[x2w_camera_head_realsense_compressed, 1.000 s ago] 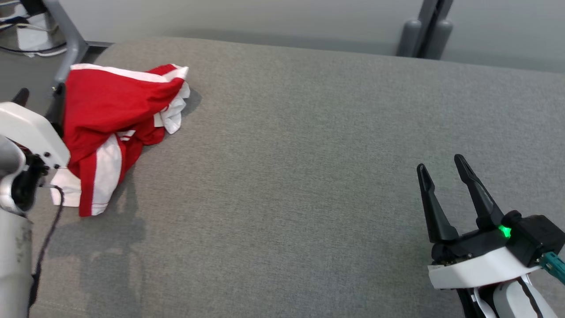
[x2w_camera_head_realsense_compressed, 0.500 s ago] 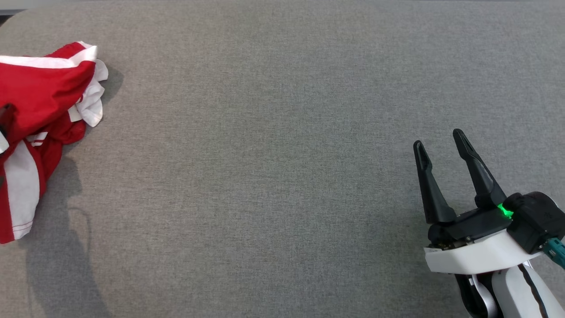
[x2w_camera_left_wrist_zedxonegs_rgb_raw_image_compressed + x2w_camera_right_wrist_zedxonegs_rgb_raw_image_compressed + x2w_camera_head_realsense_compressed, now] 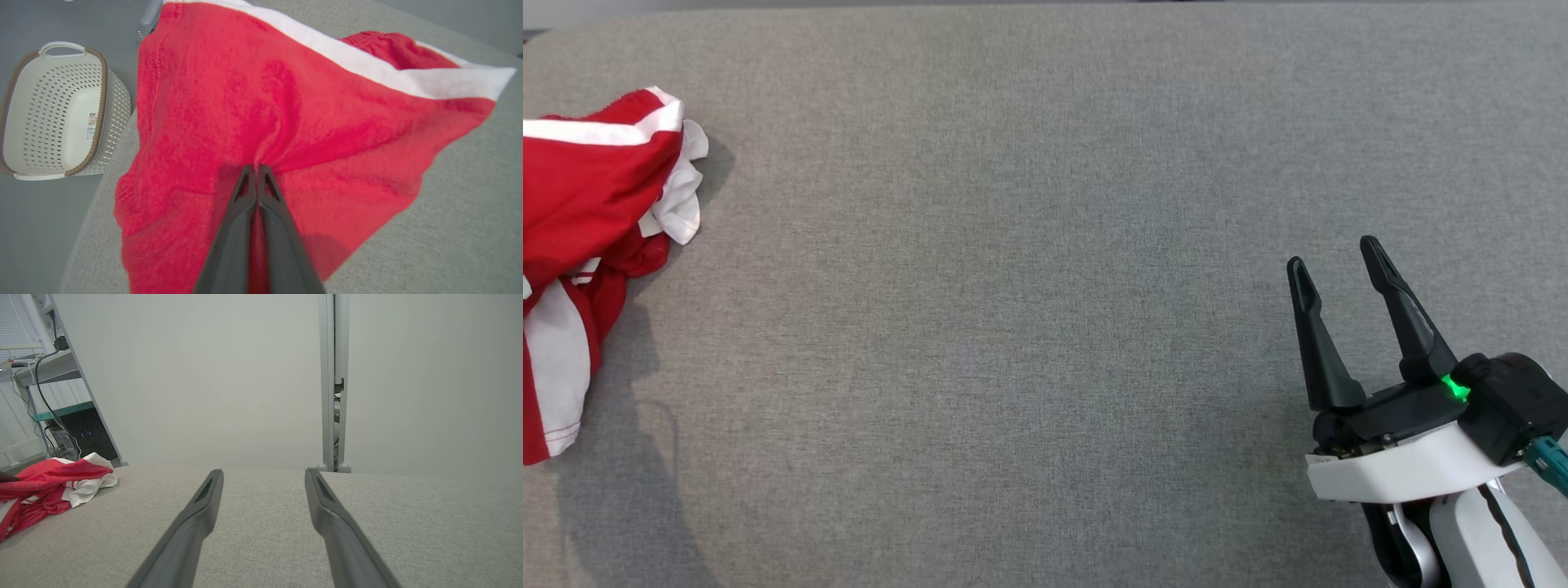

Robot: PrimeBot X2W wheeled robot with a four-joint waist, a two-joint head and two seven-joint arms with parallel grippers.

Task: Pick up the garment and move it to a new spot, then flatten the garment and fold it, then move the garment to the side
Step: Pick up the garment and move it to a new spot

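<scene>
Grey fabric-covered table (image 3: 1045, 245), on which a crumpled red-and-white garment (image 3: 580, 196) is bunched near the rounded far-left corner.

Grey fabric surface (image 3: 1045, 245), pale wall (image 3: 204, 375), white basket (image 3: 118, 106)

Red-white garment (image 3: 588, 204) bunched; far left

L gripper (image 3: 256, 167) fingers pressed together, pinching garment (image 3: 327, 134), R gripper (image 3: 1334, 255) fingers spread, pointing fwd
</scene>
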